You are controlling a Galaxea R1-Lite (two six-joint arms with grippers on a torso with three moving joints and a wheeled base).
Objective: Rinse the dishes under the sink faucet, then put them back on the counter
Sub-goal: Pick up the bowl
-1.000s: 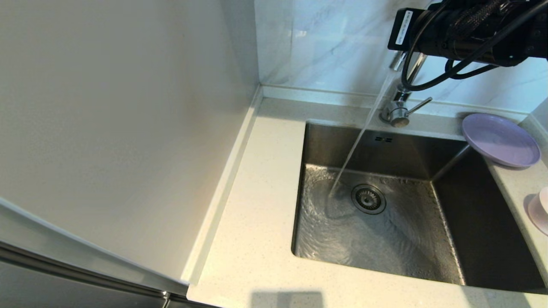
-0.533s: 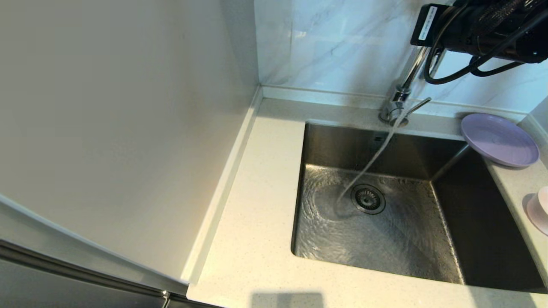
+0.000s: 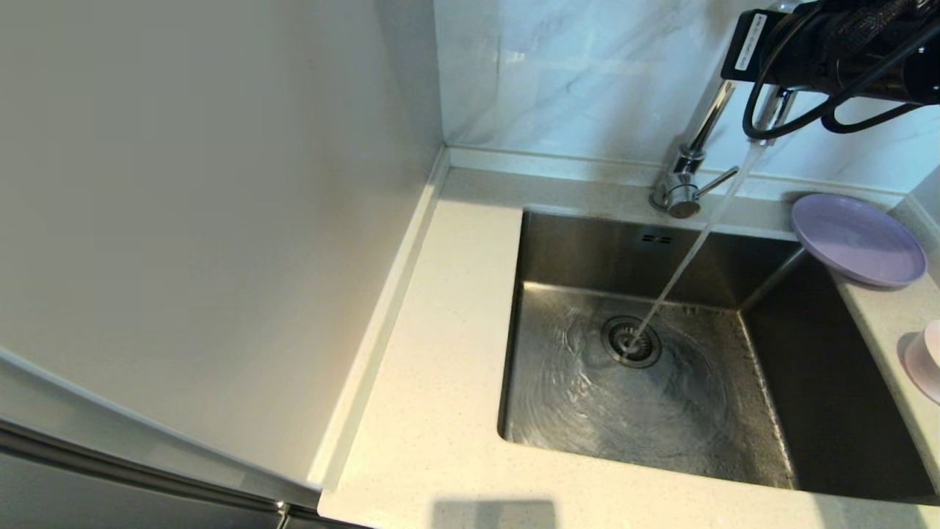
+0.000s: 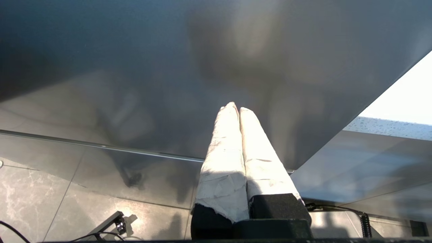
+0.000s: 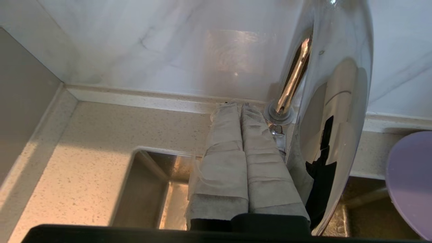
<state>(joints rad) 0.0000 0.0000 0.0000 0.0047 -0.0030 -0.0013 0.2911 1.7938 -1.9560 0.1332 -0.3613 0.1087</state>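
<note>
Water runs from the chrome faucet (image 3: 694,143) onto the drain strainer (image 3: 631,340) of the steel sink (image 3: 580,250). My right arm (image 3: 830,44) is up at the faucet's spout. In the right wrist view my right gripper (image 5: 239,105) is shut and empty, pressed against the side of the faucet's curved neck (image 5: 334,111). A lilac plate (image 3: 858,239) lies on the counter (image 3: 440,353) at the sink's back right corner, seen as well as the plate's edge (image 5: 410,182). A pale pink bowl (image 3: 927,360) shows at the right border. The grey-white bowl is out of view. My left gripper (image 4: 236,107) is shut, parked low.
A plain wall panel (image 3: 205,220) rises along the counter's left side, and the marble-veined wall (image 3: 573,73) stands behind the sink. The faucet's thin lever (image 3: 718,181) points right. My left gripper hangs beside a grey cabinet front (image 4: 168,67) above the tiled floor (image 4: 40,202).
My right arm has moved to the right with the spout. The water stream has swung right, from the sink floor left of the drain onto the strainer.
</note>
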